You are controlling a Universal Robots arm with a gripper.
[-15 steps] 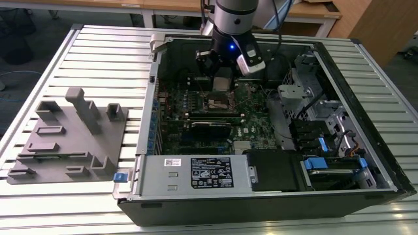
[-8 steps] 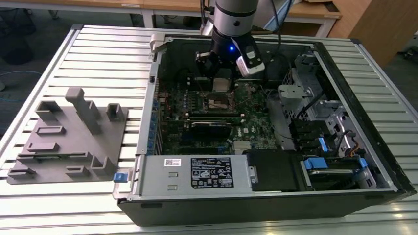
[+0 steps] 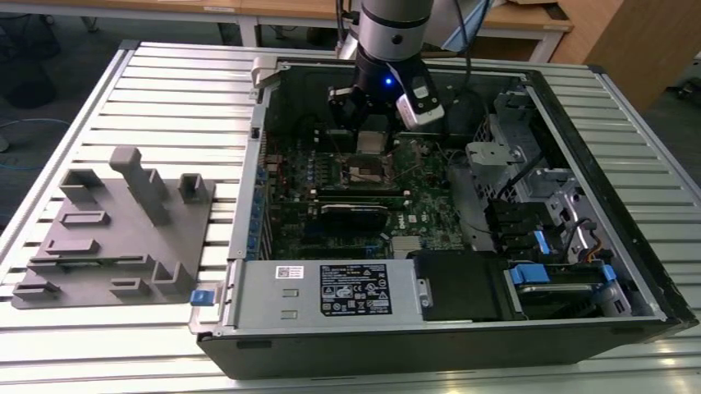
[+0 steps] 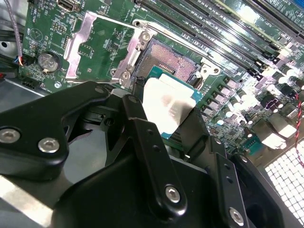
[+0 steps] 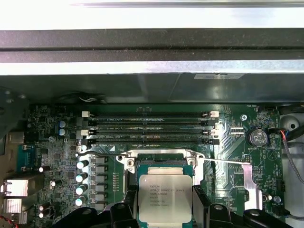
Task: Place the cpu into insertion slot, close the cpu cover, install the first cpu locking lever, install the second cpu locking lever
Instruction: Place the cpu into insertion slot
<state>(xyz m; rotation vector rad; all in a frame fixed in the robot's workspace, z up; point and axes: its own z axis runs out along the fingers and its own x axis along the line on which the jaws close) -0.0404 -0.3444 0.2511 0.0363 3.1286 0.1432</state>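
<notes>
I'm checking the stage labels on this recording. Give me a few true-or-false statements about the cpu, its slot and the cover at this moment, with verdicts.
1. The gripper is shut on the cpu. True.
2. The cpu is seated in the insertion slot. False: the gripper holds it clear of the slot, whose dark centre is bare.
3. The cpu cover is closed over the slot. False: it is swung open and lies beside the slot, over the green board.
4. Long black memory slots run beside the insertion slot. True.
</notes>
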